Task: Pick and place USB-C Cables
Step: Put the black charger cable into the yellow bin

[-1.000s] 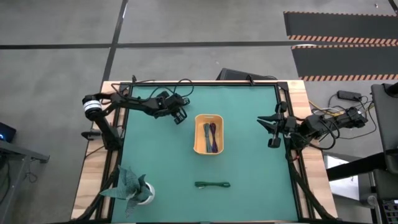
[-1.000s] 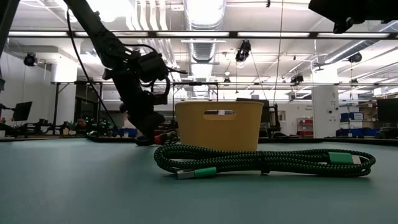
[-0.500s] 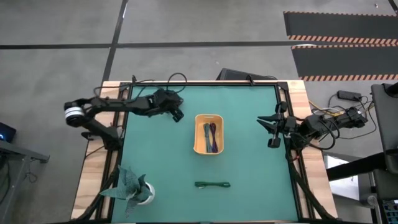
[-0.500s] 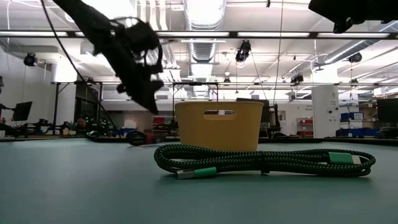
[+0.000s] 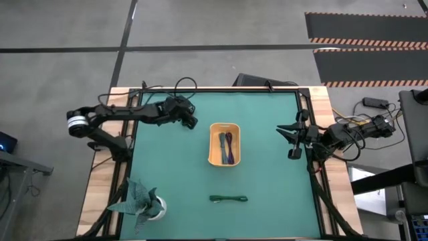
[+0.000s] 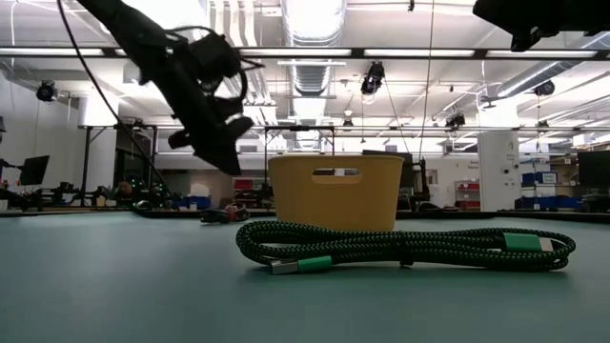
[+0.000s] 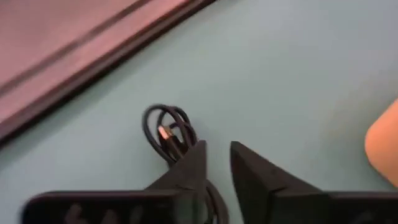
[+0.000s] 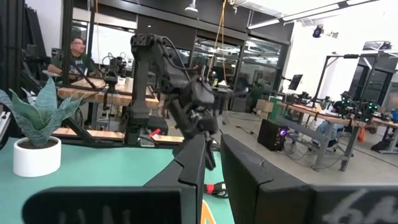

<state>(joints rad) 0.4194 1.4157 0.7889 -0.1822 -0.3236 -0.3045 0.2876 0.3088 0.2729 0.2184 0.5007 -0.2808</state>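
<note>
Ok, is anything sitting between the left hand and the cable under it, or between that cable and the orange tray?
Nothing visible. The left hand hovers just above the red-and-black cable, and only bare green mat lies between that cable and the orange tray.

Cable (image 5: 228, 198) in front of tray (image 5: 224, 126)

Green cable (image 6: 405, 248) lies coiled on the mat, in front of the tray (image 6: 335, 191). Left gripper (image 6: 221, 152) hangs raised, left of the tray. A small cable (image 6: 225, 216) lies on the mat beneath it.
</note>
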